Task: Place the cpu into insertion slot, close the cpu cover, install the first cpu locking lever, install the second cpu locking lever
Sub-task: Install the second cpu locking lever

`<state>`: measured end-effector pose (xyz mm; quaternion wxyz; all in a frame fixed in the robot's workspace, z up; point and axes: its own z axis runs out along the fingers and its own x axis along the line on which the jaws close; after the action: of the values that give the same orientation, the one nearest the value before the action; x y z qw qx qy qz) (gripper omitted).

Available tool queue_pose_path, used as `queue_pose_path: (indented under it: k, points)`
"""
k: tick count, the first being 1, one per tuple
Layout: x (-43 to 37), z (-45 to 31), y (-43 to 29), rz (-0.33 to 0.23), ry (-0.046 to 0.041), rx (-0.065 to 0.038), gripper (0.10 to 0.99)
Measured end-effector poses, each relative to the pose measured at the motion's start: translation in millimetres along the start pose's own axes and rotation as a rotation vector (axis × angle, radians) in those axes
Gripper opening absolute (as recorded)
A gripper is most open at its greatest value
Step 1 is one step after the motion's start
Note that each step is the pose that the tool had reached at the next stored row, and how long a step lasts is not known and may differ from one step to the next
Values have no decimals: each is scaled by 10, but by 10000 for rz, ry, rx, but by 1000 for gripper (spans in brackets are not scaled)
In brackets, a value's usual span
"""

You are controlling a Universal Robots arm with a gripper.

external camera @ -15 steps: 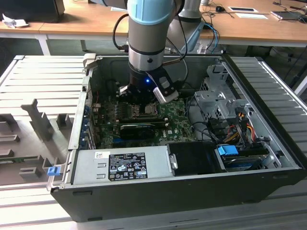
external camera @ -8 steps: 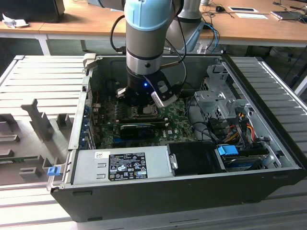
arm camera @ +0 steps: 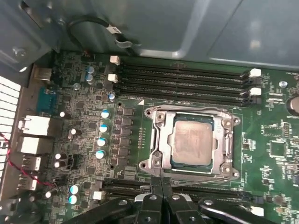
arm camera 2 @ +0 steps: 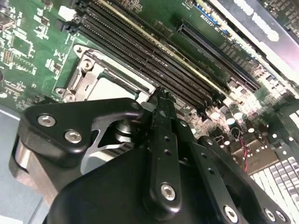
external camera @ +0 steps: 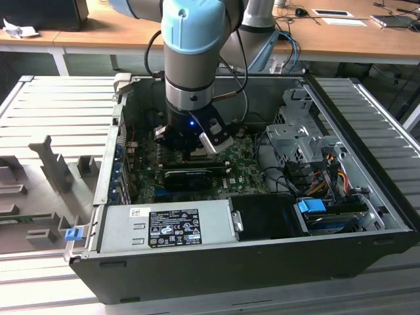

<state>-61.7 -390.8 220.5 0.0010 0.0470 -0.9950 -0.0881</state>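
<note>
In the first wrist view the pale square cpu lies in the insertion slot on the green board. The silver cpu cover lies flat over it, and the chip shows through its cut-out. A thin wire locking lever runs along the socket edge nearest my gripper. The black fingers are pressed together, with their tips right at that lever's end. In the second wrist view my gripper reaches past the cover. The exterior view has my gripper low inside the computer case.
Long black memory slots run along the socket's far side, and more lie under the fingers. A long black card sits in front of the gripper. The power supply, drive cage and case walls close in the board.
</note>
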Motion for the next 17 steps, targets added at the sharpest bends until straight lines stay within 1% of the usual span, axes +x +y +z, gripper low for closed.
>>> queue_pose_path:
  k: [2,3,4,5,6,7,8,9,10,11,13,15,16,17]
  points:
    - [2,38,-7,2,-1,-8,106]
    - [12,69,-11,3,-2,-20,106]
    - [19,80,-13,2,-3,-40,106]
    - [31,85,-15,1,-7,-89,106]
    - [56,88,-21,0,-24,-252,106]
    - [78,88,-34,-8,-47,-501,106]
    - [94,86,-69,-7,-73,-776,106]
    - [97,90,-99,-8,-81,-849,106]
    - [100,94,-115,-9,-84,-887,106]
    - [107,109,-135,-9,-92,-979,106]
    - [112,134,-145,-9,-106,-1120,106]
    - [113,152,-150,-11,-113,-1199,106]
    - [116,169,-156,-11,-120,-1272,106]
    - [121,187,-158,-14,-134,-1436,106]
